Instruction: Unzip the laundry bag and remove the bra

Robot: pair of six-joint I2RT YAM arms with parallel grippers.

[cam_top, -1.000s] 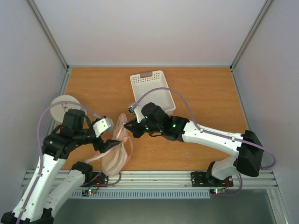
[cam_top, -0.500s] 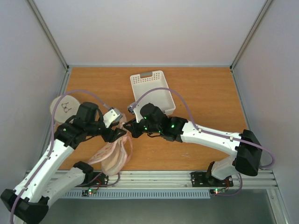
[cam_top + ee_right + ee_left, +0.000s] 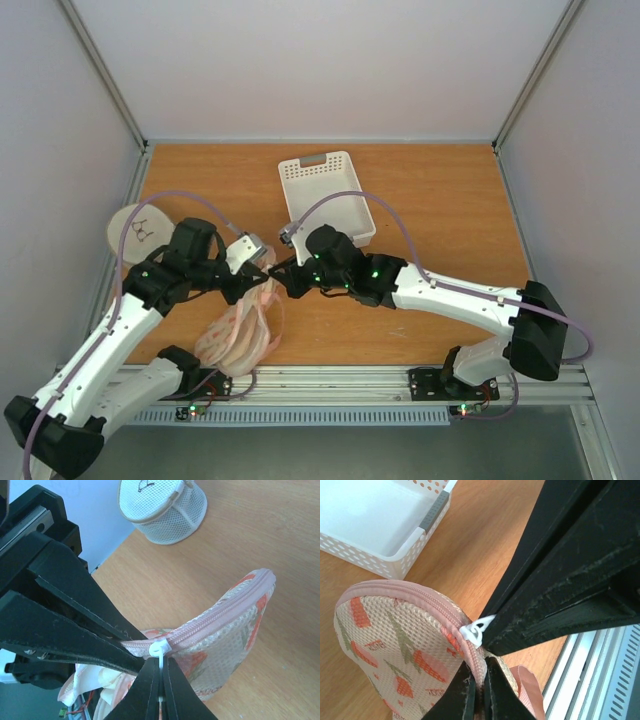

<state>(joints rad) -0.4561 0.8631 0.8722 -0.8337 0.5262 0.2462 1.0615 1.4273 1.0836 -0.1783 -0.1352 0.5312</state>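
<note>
Basket nearby; left jaws clamp laundry bag, right jaws its zip pull (white loop).

Cream mesh on the laundry bag, printed with orange carrots and green tops, with a pink zipper band round the rim. There's a white tie on the pull. The basket is white and dotted with holes, with a grey tab. The table is warm orange wood. The left gripper and right gripper are both matte black, on white arms.
</note>
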